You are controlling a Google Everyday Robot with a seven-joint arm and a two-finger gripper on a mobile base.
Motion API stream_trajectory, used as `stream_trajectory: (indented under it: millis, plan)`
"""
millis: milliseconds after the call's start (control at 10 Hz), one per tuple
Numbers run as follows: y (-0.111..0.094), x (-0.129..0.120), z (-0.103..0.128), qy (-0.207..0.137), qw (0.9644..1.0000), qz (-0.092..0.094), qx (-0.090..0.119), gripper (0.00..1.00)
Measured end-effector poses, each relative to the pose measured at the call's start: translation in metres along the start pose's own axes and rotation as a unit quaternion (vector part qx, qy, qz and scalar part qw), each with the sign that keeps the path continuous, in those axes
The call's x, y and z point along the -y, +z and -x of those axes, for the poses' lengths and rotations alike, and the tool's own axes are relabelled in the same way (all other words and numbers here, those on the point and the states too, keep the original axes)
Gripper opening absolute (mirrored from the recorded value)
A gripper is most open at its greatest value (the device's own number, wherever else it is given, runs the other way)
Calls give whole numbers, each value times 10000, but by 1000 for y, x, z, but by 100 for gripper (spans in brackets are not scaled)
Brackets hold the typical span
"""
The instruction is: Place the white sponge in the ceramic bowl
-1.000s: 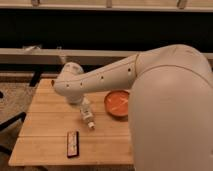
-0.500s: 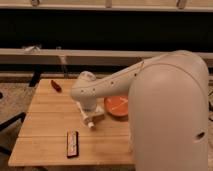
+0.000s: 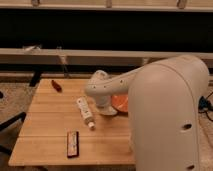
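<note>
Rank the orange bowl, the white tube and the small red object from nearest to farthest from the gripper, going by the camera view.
The gripper hangs low over the table, at the bowl's left edge.
1. ceramic bowl: right beside the gripper, towards the picture's right.
2. white tube: lying just to the picture's left.
3. red object: far back-left corner.

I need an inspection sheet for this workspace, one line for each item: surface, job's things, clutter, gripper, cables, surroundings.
Surface: wooden slatted table.
Job's things: ceramic bowl, orange, partly hidden behind the arm; white sponge, it seems, held in the gripper.
Clutter: white tube lying left of the bowl; dark flat bar near the front edge; small red thing at the far left.
Gripper: gripper low over the table at the bowl's left rim.
Cables: dark cables at the picture's right edge.
Surroundings: pale ledge and dark wall behind the table.
</note>
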State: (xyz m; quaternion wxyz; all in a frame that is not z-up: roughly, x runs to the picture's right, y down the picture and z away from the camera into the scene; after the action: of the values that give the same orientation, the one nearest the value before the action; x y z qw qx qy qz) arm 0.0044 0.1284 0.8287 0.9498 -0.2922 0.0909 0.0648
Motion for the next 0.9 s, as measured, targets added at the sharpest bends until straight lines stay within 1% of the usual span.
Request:
stream_trajectory:
  millis: [200,500,700,900]
  plan:
    - [-3,-1,5,-28,10000,-24,17,0]
    - [-13,0,17,-104,9998,-104,165,0]
    - [-23,4,23,-170,9994,-179,247,0]
    - [-38,13,23,-186,9990,-270,304,0]
